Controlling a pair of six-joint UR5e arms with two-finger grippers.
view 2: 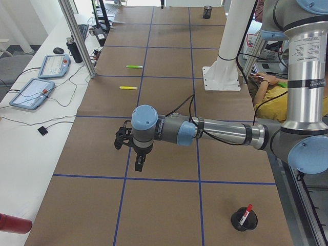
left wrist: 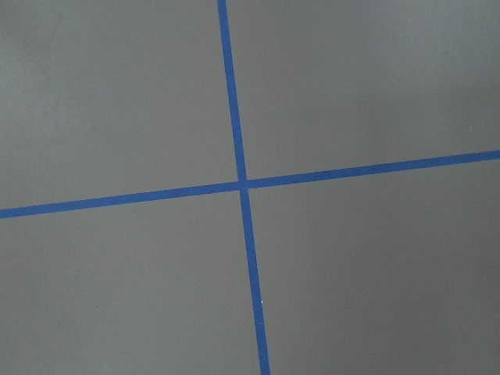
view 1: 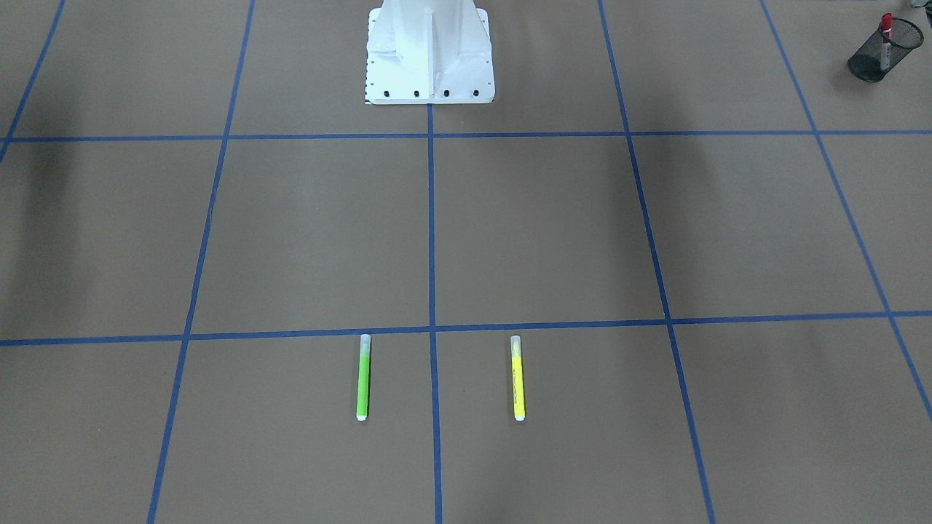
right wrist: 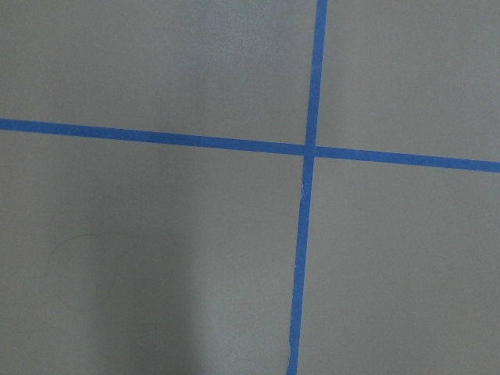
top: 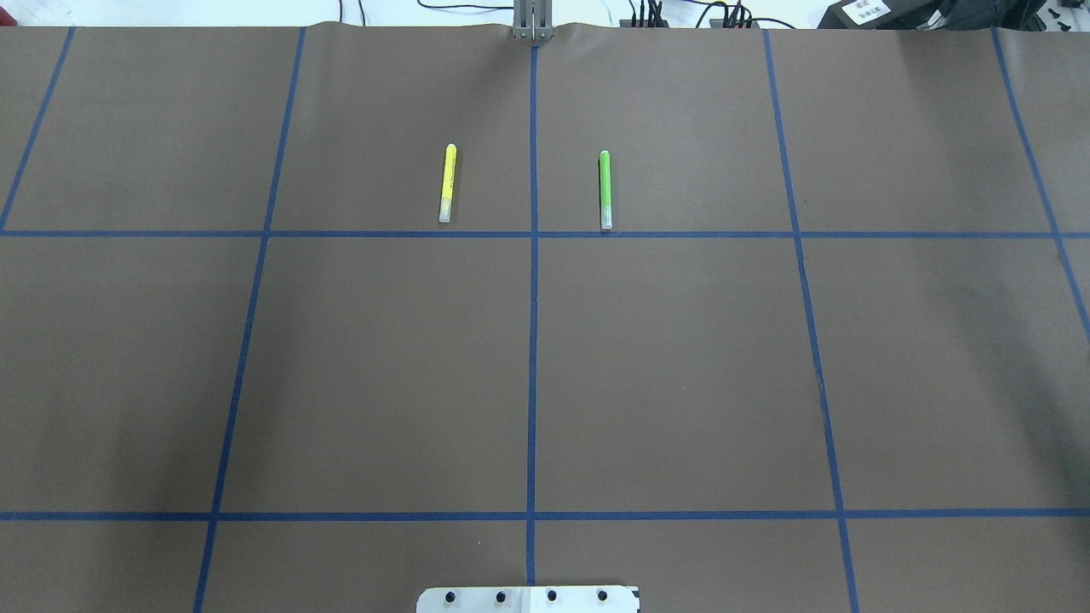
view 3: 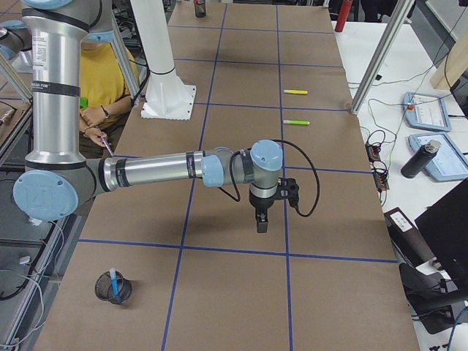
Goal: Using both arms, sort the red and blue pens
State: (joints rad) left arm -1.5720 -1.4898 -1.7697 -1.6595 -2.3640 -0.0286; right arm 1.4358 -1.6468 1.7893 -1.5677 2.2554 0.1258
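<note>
The red marker (view 1: 886,38) stands upright in a black mesh cup (view 1: 877,57) at the table end on my left; it is also in the exterior left view as red marker (view 2: 245,214). A blue pen (view 3: 115,285) stands in another mesh cup (view 3: 113,289) at the opposite end. My left gripper (view 2: 138,164) hangs over bare paper and points down, away from its cup. My right gripper (view 3: 261,223) hangs likewise. Whether either is open or shut I cannot tell, as only the side views show them. Both wrist views hold only paper and blue tape.
A green pen (top: 605,189) and a yellow pen (top: 447,183) lie parallel on the far side of the table. The white pedestal (view 1: 429,65) stands at the robot's edge. A seated person (view 3: 102,88) is beside the table. Teach pendants (view 2: 41,79) lie on the side bench.
</note>
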